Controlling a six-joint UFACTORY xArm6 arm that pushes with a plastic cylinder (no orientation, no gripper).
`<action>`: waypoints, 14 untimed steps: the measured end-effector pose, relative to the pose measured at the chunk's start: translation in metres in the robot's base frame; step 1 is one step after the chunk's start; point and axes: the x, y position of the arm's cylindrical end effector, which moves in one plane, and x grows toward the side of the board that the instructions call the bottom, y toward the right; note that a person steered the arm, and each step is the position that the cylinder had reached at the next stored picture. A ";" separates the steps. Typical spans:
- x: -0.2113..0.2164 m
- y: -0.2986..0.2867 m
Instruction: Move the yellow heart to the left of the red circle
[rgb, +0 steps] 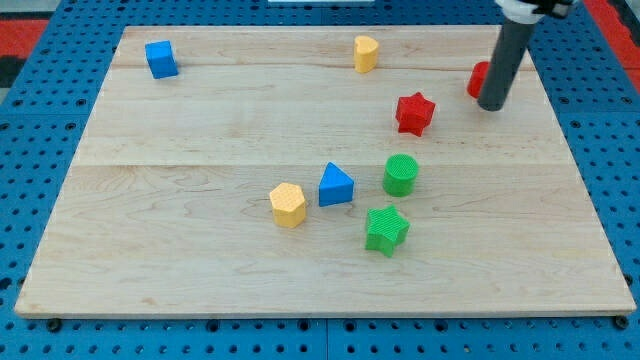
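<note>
While my tip (491, 104) stands at the view's upper right, it touches or all but touches the red circle block (478, 79), which the dark rod partly hides. There is no hand on this rod — nothing to spread or pinch. The yellow heart-shaped block (365, 53) sits near the wooden board's (200, 200) top edge, well to the view's left of the red circle — apart from my tip. A red star block (414, 113) lies between them, lower down.
</note>
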 end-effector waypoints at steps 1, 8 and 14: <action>-0.021 0.016; -0.088 -0.174; -0.091 -0.250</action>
